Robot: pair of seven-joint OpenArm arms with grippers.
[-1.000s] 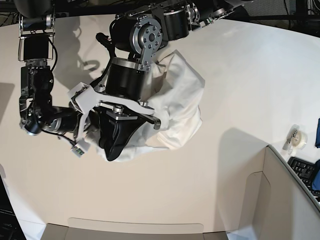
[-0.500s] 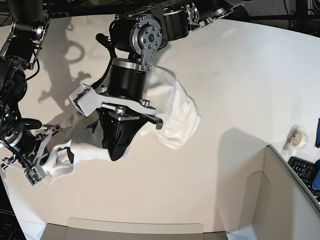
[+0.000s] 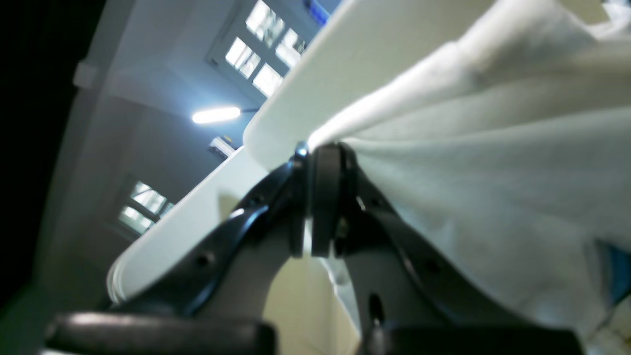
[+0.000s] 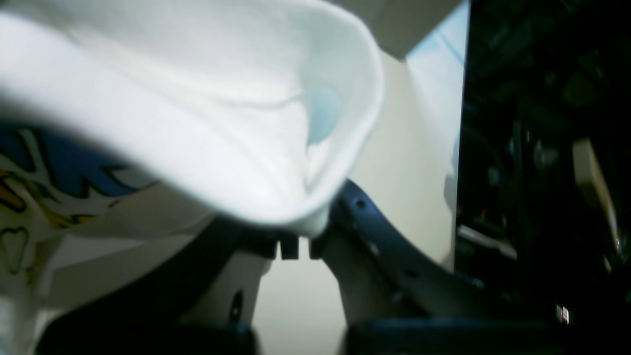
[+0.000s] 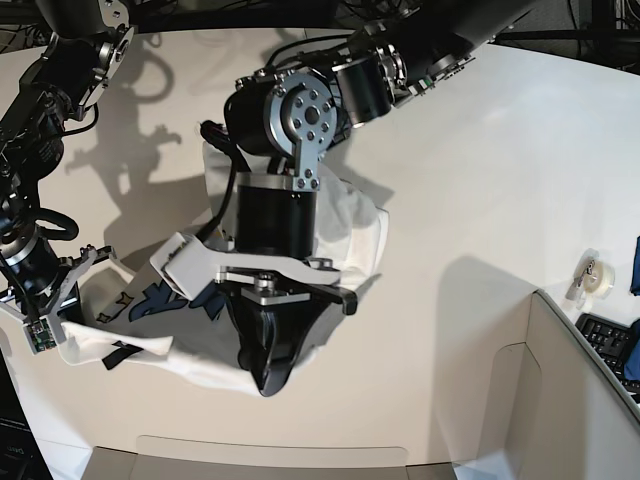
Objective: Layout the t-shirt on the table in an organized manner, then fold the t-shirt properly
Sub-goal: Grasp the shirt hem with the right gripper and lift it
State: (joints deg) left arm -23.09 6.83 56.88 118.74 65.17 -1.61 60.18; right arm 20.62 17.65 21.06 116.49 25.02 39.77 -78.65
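Two fingers (image 3: 323, 197) pinching t-shirt (image 3: 493, 162) edges

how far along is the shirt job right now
Early. Done: both grippers have hold of the t-shirt. In hand: the left gripper and right gripper hold its edges, cloth stretched between them above the table. Left: laying it flat, then every fold.

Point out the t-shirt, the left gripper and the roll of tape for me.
t-shirt (image 5: 360, 225): base view, bunched white cloth.
left gripper (image 3: 323, 197): left wrist view, closed fingertips pinching cloth.
roll of tape (image 5: 592, 274): base view, its side.
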